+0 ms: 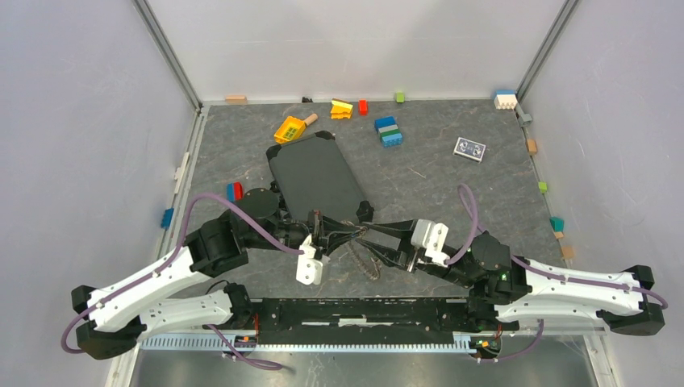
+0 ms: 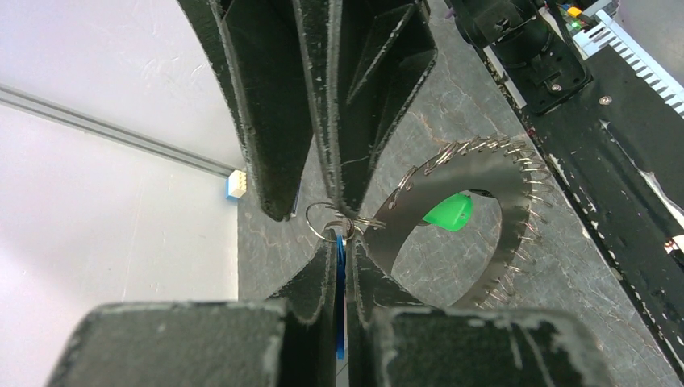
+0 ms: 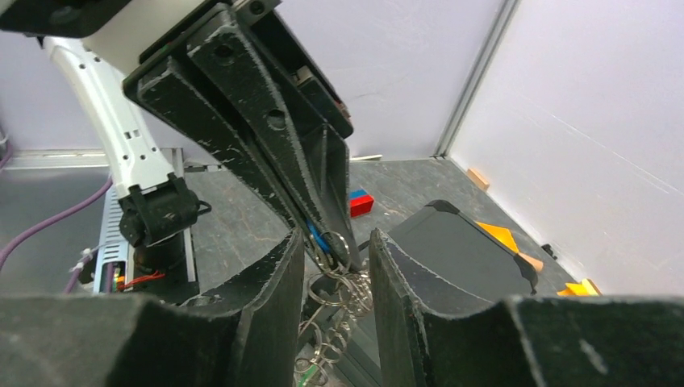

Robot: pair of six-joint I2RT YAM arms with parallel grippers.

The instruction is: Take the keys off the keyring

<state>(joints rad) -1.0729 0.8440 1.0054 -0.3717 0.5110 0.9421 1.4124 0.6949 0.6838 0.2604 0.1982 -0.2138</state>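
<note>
This looks like a robot lab: two arms (image 1: 161, 282) bolted at a grey surface (image 1: 435, 185), closed in by plain white panels (image 1: 355, 48).

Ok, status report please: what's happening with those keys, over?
Left gripper shut on blue-headed key. Right gripper open, straddling small rings. Keyring hangs below, keys on it. Black case beside, not blocking.

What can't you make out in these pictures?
Top view: keys on the keyring too small to count.
Left wrist: blue key mostly hidden between left tool fingers.
Right wrist: keyring cut off by the bottom edge, behind right tool fingers; whether that tool grips anything, unclear.
</note>
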